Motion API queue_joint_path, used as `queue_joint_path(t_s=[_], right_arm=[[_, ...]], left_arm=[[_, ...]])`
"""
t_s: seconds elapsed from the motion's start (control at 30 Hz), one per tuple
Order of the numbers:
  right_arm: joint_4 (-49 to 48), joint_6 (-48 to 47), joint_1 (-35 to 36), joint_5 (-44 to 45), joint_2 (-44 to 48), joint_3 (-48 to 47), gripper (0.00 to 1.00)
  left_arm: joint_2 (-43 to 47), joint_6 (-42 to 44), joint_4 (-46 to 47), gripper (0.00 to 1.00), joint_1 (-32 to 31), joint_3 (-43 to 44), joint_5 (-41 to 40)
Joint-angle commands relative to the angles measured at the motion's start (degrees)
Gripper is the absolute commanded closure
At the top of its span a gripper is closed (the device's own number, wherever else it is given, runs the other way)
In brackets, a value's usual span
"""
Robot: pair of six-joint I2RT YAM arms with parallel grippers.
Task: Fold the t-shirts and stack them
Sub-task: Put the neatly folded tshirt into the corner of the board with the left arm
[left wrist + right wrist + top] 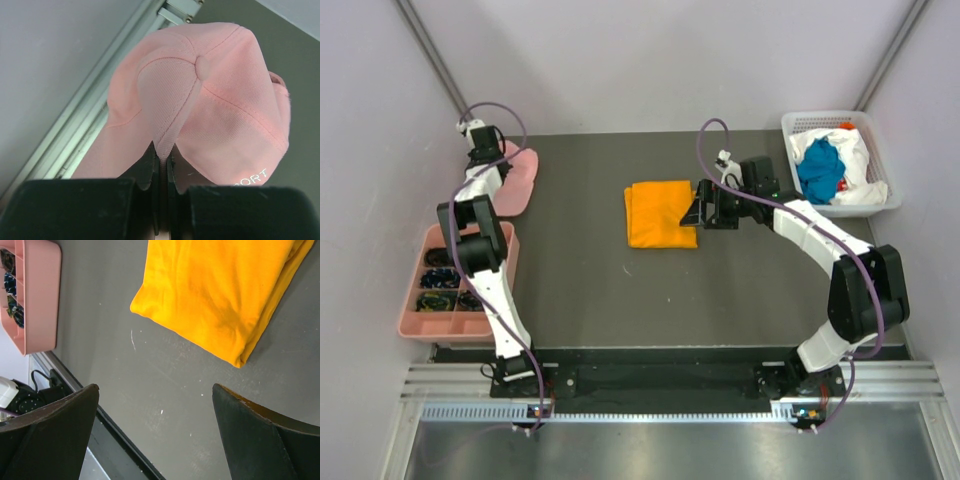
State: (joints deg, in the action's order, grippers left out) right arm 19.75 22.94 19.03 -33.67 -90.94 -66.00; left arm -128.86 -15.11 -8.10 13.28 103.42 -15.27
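Observation:
An orange-yellow t-shirt [661, 212] [225, 287] lies folded in the middle of the table. My right gripper [698, 213] [155, 400] hangs open just right of it, with nothing between its fingers. Teal-blue [818, 168] and white [860, 160] t-shirts lie crumpled in the white basket [885, 190] at the back right. At the back left, my left gripper [492, 160] [162, 157] is shut on a fold of the pink cap [515, 180] [210, 100], which fills the left wrist view.
A pink compartment tray [415, 290] [42, 295] with small dark items sits at the left edge, beside the left arm. The table's metal rail [100, 110] runs just left of the cap. Walls close in on both sides.

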Motion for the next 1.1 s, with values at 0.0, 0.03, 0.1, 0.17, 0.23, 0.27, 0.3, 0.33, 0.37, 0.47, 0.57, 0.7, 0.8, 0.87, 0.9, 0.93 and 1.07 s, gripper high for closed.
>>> queue_joint_path(t_s=[0.0, 0.03, 0.1, 0.17, 0.23, 0.27, 0.3, 0.33, 0.37, 0.47, 0.57, 0.7, 0.8, 0.87, 0.9, 0.93, 1.07], right_arm=[[-1.0, -0.8, 0.8, -0.4, 0.8, -0.3, 0.05], [-1.2, -0.7, 0.8, -0.4, 0.9, 0.1, 0.05], [-1.5, -0.7, 0.8, -0.3, 1.5, 0.3, 0.05], [-1.4, -0.7, 0.9, -0.3, 1.7, 0.6, 0.04], [-1.0, -1.0, 0.8, -0.3, 2.2, 0.8, 0.04], [-1.0, -1.0, 0.8, 0.1, 2.4, 0.8, 0.04], [-0.9, -1.1, 0.8, 0.2, 2.8, 1.0, 0.04], [-0.9, -1.1, 0.8, 0.4, 3.0, 1.1, 0.04], [-0.9, -1.1, 0.7, 0.7, 3.2, 1.3, 0.04], [-1.2, -1.1, 0.9, 1.0, 3.9, 1.9, 0.04], [-0.9, -1.4, 0.8, 1.1, 4.4, 2.5, 0.04], [-0.3, -2.0, 0.8, 1.5, 5.1, 3.4, 0.04], [0.2, -2.6, 0.8, 1.9, 5.3, 3.6, 0.04], [0.4, -2.8, 0.8, 2.1, 5.4, 3.7, 0.04], [0.4, -2.9, 0.8, 2.2, 5.5, 3.7, 0.04], [0.3, -3.0, 0.8, 2.2, 5.4, 3.7, 0.04], [-0.1, -2.8, 0.8, 2.0, 5.2, 3.9, 0.04]], left_arm=[[6.6, -2.3, 3.6, 1.0, -1.8, -0.2, 6.4], [7.0, -1.7, 3.1, 1.0, -3.5, 0.2, 6.4], [7.8, 0.5, 3.0, 1.0, -5.5, 0.2, 4.8], [8.2, 1.4, 2.8, 1.0, -8.5, 0.4, 4.4], [8.6, 1.6, 2.6, 1.0, -10.8, 0.8, 5.1], [8.8, 1.8, 2.4, 1.0, -11.8, 0.8, 5.2], [9.1, 2.3, 2.4, 1.0, -12.7, 0.9, 4.8], [9.3, 2.5, 2.5, 1.0, -15.0, 0.5, 4.5], [9.3, 2.7, 2.7, 1.0, -16.2, 0.3, 4.4], [8.1, 4.7, 3.5, 1.0, -20.9, 0.4, 1.8], [5.7, 5.1, 4.1, 1.0, -24.3, 1.4, 1.1], [1.9, 6.1, 5.3, 1.0, -27.4, 4.5, 0.0], [-0.9, 6.4, 4.9, 1.0, -28.7, 7.3, -0.4], [-1.9, 6.5, 4.7, 1.0, -29.0, 8.5, -0.6], [-2.5, 6.6, 4.8, 1.0, -29.1, 9.0, -0.8], [-2.8, 6.7, 4.8, 1.0, -29.2, 9.1, -0.9], [-4.0, 7.4, 5.5, 0.85, -29.2, 9.6, -2.0]])
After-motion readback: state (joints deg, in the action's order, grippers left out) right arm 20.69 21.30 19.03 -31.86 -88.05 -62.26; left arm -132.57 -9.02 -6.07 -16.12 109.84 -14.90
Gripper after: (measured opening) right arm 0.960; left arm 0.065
